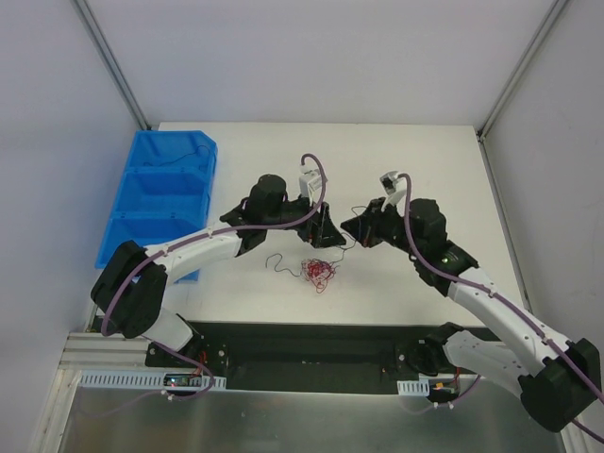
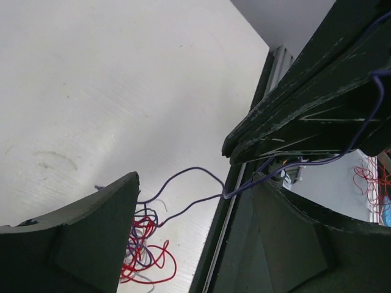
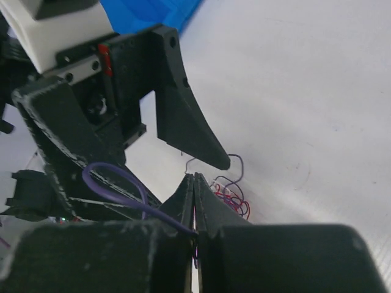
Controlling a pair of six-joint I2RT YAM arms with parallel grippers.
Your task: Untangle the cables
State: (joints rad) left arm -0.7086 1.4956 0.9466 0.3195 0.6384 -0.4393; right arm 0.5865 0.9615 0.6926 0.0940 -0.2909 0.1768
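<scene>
Roughly central on table (image 1: 434, 170), cables (image 1: 318, 272), blue bins (image 1: 156, 203) at left edge.

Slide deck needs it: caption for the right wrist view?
Right fingers shut on a purple wire, left fingers open by the cable clump.

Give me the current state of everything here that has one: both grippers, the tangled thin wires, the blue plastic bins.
Clump of thin red, dark and grey wires: tangled, lying on the white table.
Right gripper: shut on a thin purple wire leading from the clump.
Left gripper: open, that wire passing between its fingers.
Blue plastic bins: upright at the table's left, untouched.
</scene>
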